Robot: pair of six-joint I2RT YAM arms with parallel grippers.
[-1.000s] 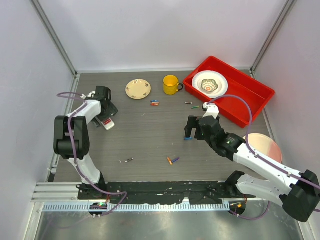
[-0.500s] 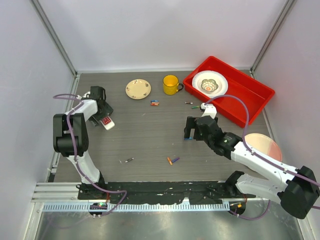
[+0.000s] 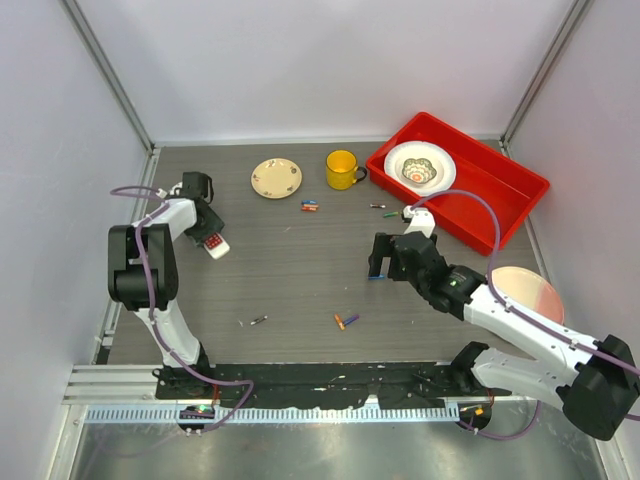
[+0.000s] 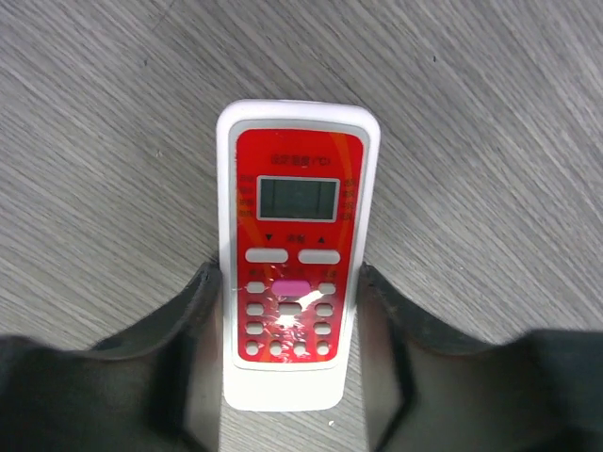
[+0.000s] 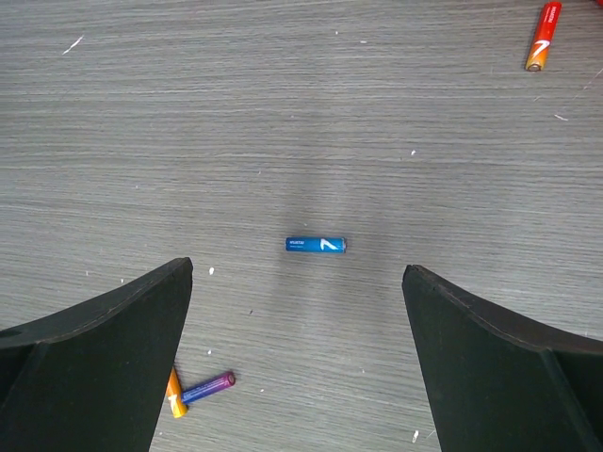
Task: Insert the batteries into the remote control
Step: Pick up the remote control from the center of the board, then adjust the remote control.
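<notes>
The remote control (image 4: 294,254) lies flat and face up on the dark wood-grain worktop (image 3: 300,270), at its left side, well apart from everything else. It is a slim white handset with rounded corners. Its face carries a red panel with a small grey display near the top, a line of tiny print above that, two white oblong keys below it, a pink oval key, and then rows of small white buttons. A glare spot sits on the lower buttons.

The left end effector (image 4: 290,278) is clamped on the remote control's button end. One black finger presses against each long side, and the display end sticks out beyond the fingertips.

The right end effector (image 5: 297,271) hangs over the middle-right of the worktop with its fingers spread wide and nothing between them. Directly below the gap lies a blue battery (image 5: 316,244) with white print, crosswise to the fingers and touching neither.

Nearer the arm bases, a purple battery (image 5: 209,386) and an orange battery (image 5: 175,394) lie end to end in a shallow V. An orange-red battery (image 5: 540,36) lies alone towards the far side. In the top view a silver battery (image 3: 258,320) sits by itself near the front left, and a green battery (image 3: 388,213) lies close to the red tray (image 3: 500,190).

The tray holds a white bowl (image 3: 419,168). A yellow mug (image 3: 341,169) and a small patterned plate (image 3: 276,178) stand side by side at the far edge.
</notes>
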